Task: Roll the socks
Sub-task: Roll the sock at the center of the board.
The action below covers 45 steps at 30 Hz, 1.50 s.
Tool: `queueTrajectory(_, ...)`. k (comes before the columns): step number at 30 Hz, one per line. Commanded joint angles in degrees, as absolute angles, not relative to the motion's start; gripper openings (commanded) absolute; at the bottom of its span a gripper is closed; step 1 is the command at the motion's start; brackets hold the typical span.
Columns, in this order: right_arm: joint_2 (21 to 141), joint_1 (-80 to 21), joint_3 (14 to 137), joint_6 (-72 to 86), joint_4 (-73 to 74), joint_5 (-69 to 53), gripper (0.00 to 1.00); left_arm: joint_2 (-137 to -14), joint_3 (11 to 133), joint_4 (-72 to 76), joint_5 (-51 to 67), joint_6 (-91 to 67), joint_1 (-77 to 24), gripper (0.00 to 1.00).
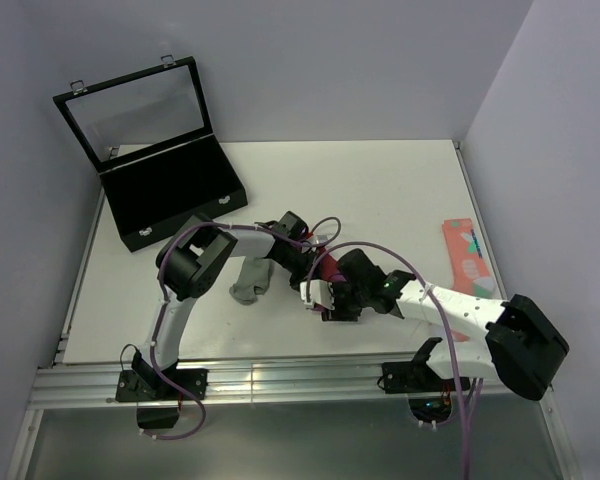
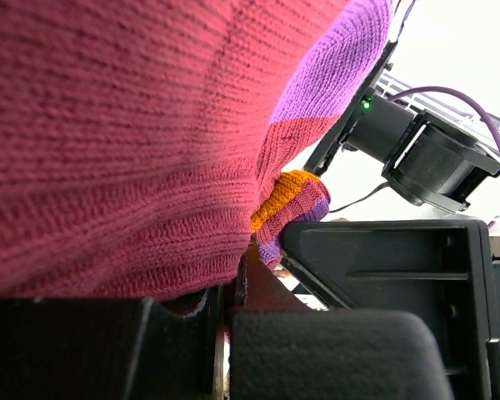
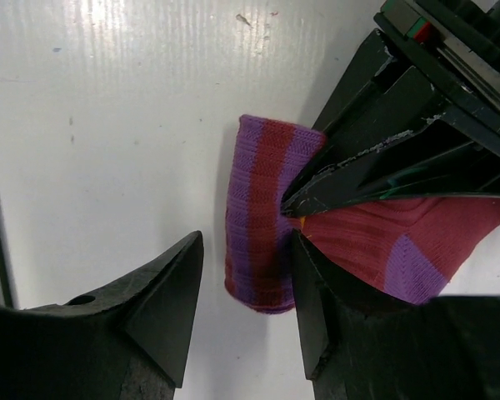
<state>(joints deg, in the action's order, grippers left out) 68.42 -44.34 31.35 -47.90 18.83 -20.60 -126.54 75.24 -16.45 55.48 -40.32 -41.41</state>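
**White table (image 1: 380, 190), one sock part-rolled at centre**

Pale walls on three sides. Magenta-red sock (image 3: 375, 237) lies mid-table between both arms, its striped end already turned into a short roll (image 3: 258, 225). Left gripper (image 3: 304, 200) is pinched tight on the fabric just beside that roll. Right gripper (image 3: 246, 242) has its jaws apart, straddling the roll, one pad against it and the other clear. Grey sock (image 1: 248, 282) is slumped just to the left, untouched. Knit looks soft, light and stretchy, so the roll likely springs loose if released. Best hold: across the roll's middle, through all layers.
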Motion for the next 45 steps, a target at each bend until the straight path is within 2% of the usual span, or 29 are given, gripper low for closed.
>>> queueTrajectory(1,69.7,-45.4,30.0,-47.9,14.4,-17.2,0.53,-132.0,72.6,-23.1,41.6,-36.2,-41.8,0.0)
queueTrajectory(7,72.0,-45.5,29.0,-48.1,12.3,-15.4,0.52,-131.8,72.3,-22.8,42.5,-36.3,-41.7,0.0)
queueTrajectory(12,73.8,-45.4,29.1,-47.8,11.2,-14.6,0.47,-131.5,72.0,-22.2,43.5,-36.4,-41.7,0.0)
queueTrajectory(15,74.5,-45.4,29.4,-47.3,11.0,-14.9,0.27,-131.1,71.6,-22.0,43.5,-36.5,-41.6,0.0)
queueTrajectory(17,74.8,-45.4,29.7,-46.9,11.6,-15.6,0.24,-130.5,70.9,-21.1,43.5,-37.0,-41.5,0.02)
queueTrajectory(19,75.1,-45.3,30.6,-46.7,12.6,-16.0,0.16,-129.7,69.6,-20.0,43.1,-38.2,-41.2,0.05)
queueTrajectory(32,80.1,-40.7,36.7,-46.5,22.9,-23.0,0.13,-118.7,67.3,-3.0,39.6,-44.1,-39.4,0.31)
queueTrajectory(45,82.6,-40.6,37.4,-45.7,22.9,-22.1,0.13,-115.2,66.7,-1.5,33.1,-43.9,-37.1,0.32)
